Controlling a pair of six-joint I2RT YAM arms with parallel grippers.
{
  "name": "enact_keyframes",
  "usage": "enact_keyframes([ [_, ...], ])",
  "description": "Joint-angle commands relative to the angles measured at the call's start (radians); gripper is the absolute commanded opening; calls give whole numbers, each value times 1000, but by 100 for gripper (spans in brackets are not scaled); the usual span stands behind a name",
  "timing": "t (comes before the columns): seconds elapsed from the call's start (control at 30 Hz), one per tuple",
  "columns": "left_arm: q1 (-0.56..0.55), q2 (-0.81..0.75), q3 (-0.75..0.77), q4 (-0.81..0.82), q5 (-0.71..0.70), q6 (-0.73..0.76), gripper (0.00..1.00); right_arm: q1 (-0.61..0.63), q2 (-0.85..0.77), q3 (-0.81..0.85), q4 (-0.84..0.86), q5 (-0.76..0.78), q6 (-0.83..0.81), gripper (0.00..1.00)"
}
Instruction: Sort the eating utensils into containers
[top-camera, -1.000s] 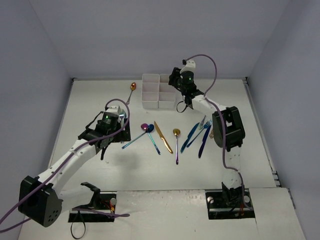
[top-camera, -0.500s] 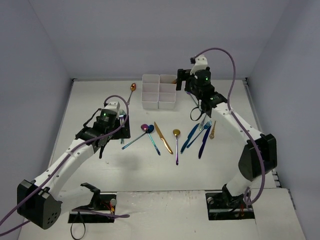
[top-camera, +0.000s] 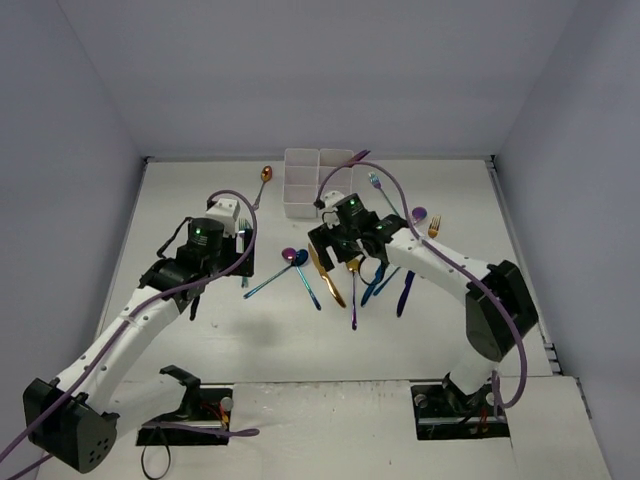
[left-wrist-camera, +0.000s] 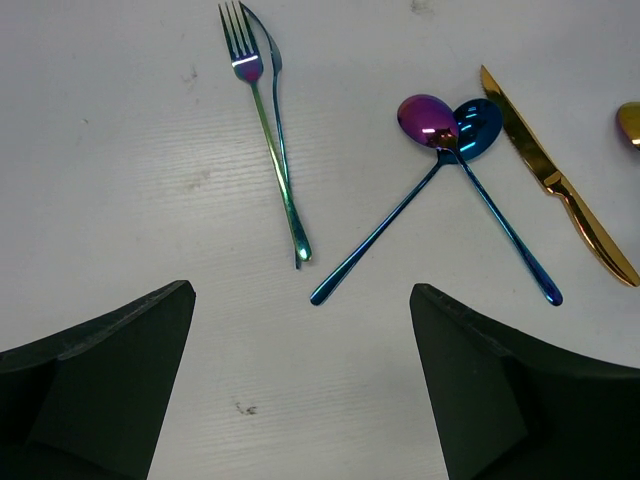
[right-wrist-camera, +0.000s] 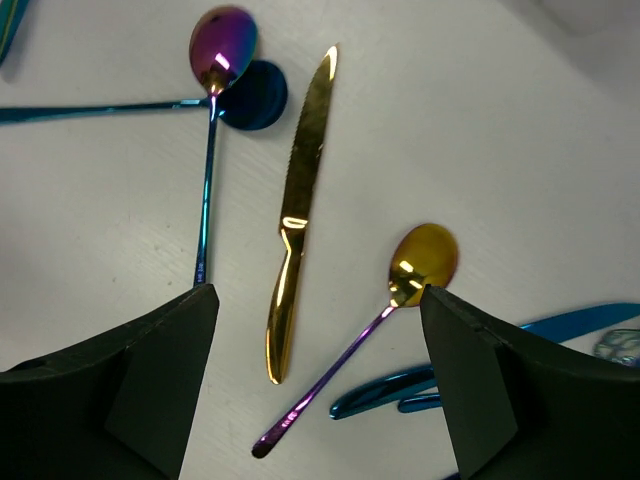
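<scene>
Right wrist view: my right claw (right-wrist-camera: 318, 292) is spread wide and holds nothing. It hangs over the knife (right-wrist-camera: 300, 200), which lies flat on the desk (right-wrist-camera: 480, 130). The knife's long axis runs almost straight up the view, tip at the top and leaning a little right, and its handle end shows between my two fingers (right-wrist-camera: 160, 370). Right of it the gold spoon (right-wrist-camera: 425, 260) slants, bowl up-right and purple handle running down-left. Left of the knife, the purple spoon (right-wrist-camera: 222, 45) and blue spoon (right-wrist-camera: 255, 95) cross at their necks, bowls side by side.

Left wrist view: my left claw (left-wrist-camera: 300, 292) is just as wide and just as empty. Ahead of it lies the fork (left-wrist-camera: 268, 150), tines at the top and handle end pointing back toward the gap. A second slim blue piece (left-wrist-camera: 276, 95) lies partly under it. To the right the two crossed spoons splay their handles toward me in a V.

From the top external camera, my left arm (top-camera: 140, 320) reaches forward over the desk's left-centre. My right arm (top-camera: 440, 262) folds at the elbow and stretches leftward, wrist above the row of cutlery. The containers (top-camera: 300, 185) stand at the far middle, just beyond that wrist. The copper spoon (top-camera: 265, 175) lies just to their left.
</scene>
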Motion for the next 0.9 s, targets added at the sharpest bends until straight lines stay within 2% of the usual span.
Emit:
enact_keyframes([
  [0.0, 10, -41, 15, 80, -62, 52, 87, 44, 107, 58, -71, -4, 45, 77],
  [0.13, 11, -63, -24, 101, -110, 51, 88, 66, 187, 92, -116, 12, 56, 75],
  [0.27, 11, -63, -35, 106, -129, 57, 87, 77, 244, 105, -127, 24, 65, 68],
  [0.4, 11, -51, -33, 109, -128, 59, 87, 77, 276, 117, -135, 34, 71, 61],
  [0.87, 11, -45, -31, 107, -117, 61, 87, 77, 359, 154, -159, 102, 65, 44],
])
